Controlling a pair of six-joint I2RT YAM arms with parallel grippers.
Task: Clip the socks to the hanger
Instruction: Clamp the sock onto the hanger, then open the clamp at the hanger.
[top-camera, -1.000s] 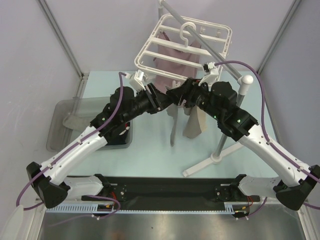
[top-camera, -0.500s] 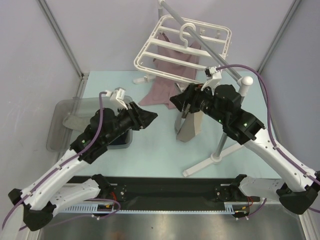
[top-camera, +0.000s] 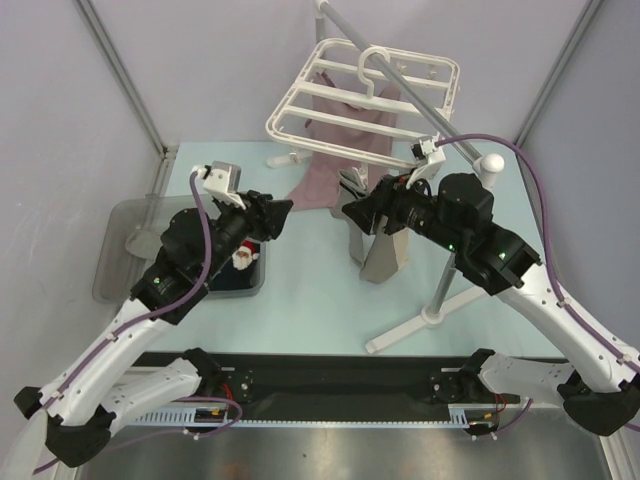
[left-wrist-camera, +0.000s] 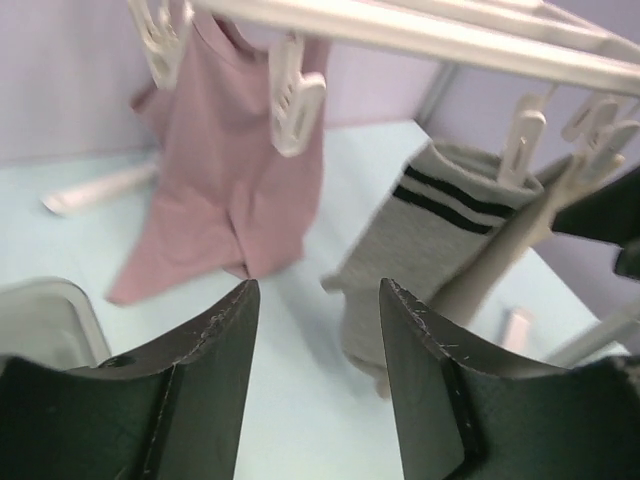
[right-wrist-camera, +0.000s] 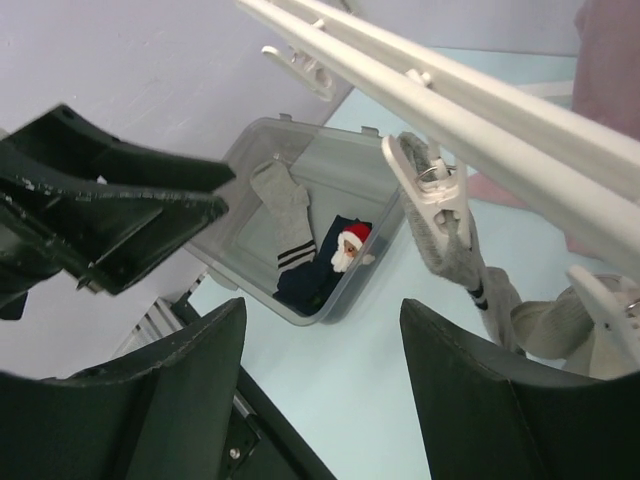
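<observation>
I have both arms raised over the counter (top-camera: 300, 310), and they face each other below the hanger (right-wrist-camera: 470, 115). The hanger hangs by its hook from the slanted pole of the metal stand (top-camera: 438, 290), above the counter's far edge.

My left claw (left-wrist-camera: 315, 300) is spread apart with nothing between its fingers. It sits just beyond the bin (right-wrist-camera: 320, 160), which stands near the counter's left edge. My right claw (right-wrist-camera: 322, 320) is also spread and holds nothing. It sits close under the hanger's near edge, pointing toward the left arm.

A striped grey sock (left-wrist-camera: 410, 240) hangs from one of the hanger's clips (left-wrist-camera: 520, 150), pinched at its cuff with the toe pointing down toward the counter. Another grey sock (left-wrist-camera: 490, 270) hangs just beside it on its right. I cannot make out how that one is clipped.

A pink cloth (left-wrist-camera: 235, 180) hangs from clips on the hanger's far side, and its lower end trails onto the counter.

In the bin lie a Santa sock (right-wrist-camera: 345, 250), dark navy with the red-and-white figure facing up, and a striped grey sock (right-wrist-camera: 283, 215) touching it on the side nearer the counter's left edge. Neither claw is touching any sock.
</observation>
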